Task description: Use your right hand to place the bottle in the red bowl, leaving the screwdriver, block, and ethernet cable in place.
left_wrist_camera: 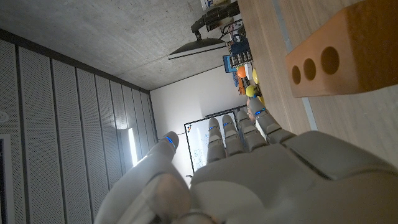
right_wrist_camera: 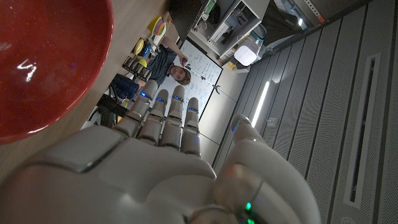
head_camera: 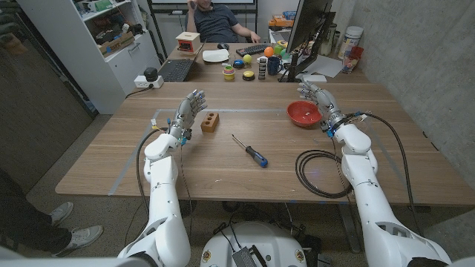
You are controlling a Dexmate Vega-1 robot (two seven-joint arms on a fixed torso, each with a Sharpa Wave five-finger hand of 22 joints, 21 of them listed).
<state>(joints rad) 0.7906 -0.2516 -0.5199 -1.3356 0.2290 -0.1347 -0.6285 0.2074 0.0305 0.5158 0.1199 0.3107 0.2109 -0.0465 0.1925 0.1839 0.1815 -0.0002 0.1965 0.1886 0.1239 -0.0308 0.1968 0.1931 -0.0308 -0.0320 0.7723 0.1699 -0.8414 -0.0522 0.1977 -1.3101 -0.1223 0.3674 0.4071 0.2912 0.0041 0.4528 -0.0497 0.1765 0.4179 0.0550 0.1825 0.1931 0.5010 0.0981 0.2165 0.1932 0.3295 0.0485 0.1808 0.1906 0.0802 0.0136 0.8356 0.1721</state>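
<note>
No text, label, brand, number or sign can be read in any of the pictures. The whiteboard (right_wrist_camera: 200, 67) in the upper middle of the right wrist view carries dark marks too small to make out, and the packages (head_camera: 353, 46) at the upper right of the head view show nothing legible.

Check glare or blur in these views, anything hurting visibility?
Head view: even light, sharp; screwdriver, block and cable all clear. Left wrist view: bright ceiling lamp flares, left hand close and soft. Right wrist view: small highlight on the red bowl, bowl slightly blurred, right hand soft up close.
</note>
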